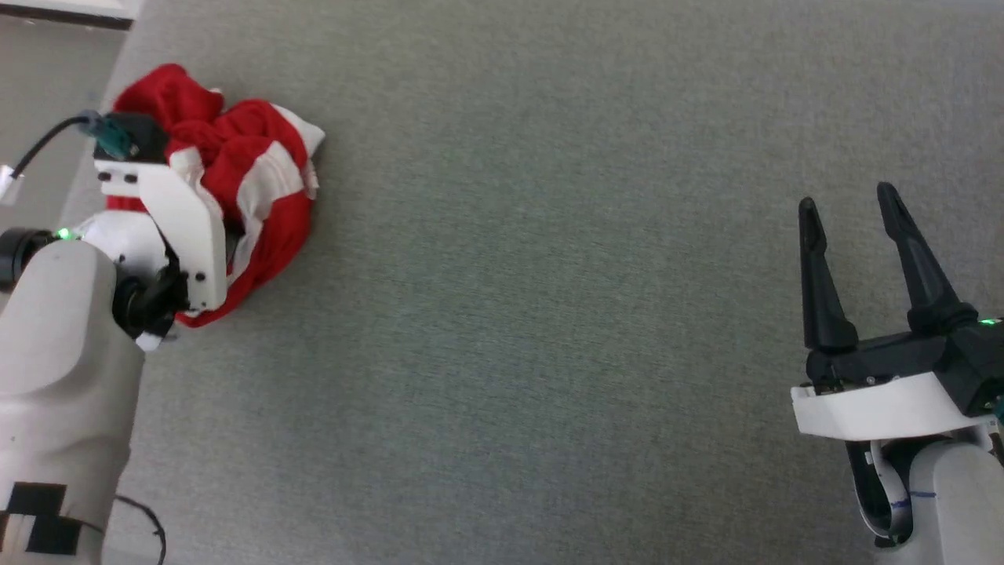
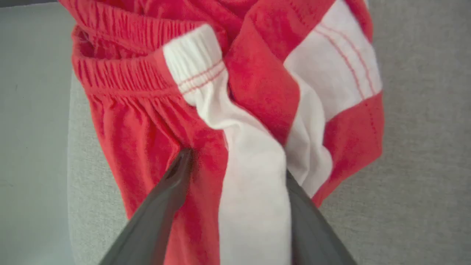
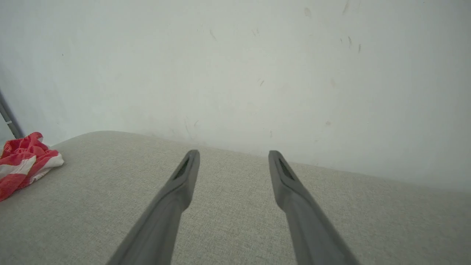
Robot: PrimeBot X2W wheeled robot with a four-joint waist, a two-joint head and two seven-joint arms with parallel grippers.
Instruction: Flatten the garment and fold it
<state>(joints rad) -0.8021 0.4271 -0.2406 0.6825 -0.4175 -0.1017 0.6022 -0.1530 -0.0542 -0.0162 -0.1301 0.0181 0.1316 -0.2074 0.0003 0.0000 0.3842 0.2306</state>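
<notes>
The garment (image 1: 259, 180), red shorts with white stripes, lies crumpled at the far left of the grey fabric surface (image 1: 549, 314), close to its left edge. My left gripper (image 2: 237, 169) points down into the heap and is open; its two fingers straddle a raised fold of white stripe and red cloth (image 2: 147, 121). In the head view the white wrist housing (image 1: 184, 227) covers those fingers. My right gripper (image 1: 847, 200) hovers open and empty far off at the right, fingers pointing away. The right wrist view has the garment (image 3: 22, 162) small at the left, beyond the right gripper (image 3: 233, 154).
The surface's left edge (image 1: 102, 118) runs just beside the garment, with pale floor (image 1: 39, 86) beyond it. A pale wall (image 3: 235, 73) rises behind the far edge of the surface. A black cable (image 1: 47, 145) loops off my left wrist.
</notes>
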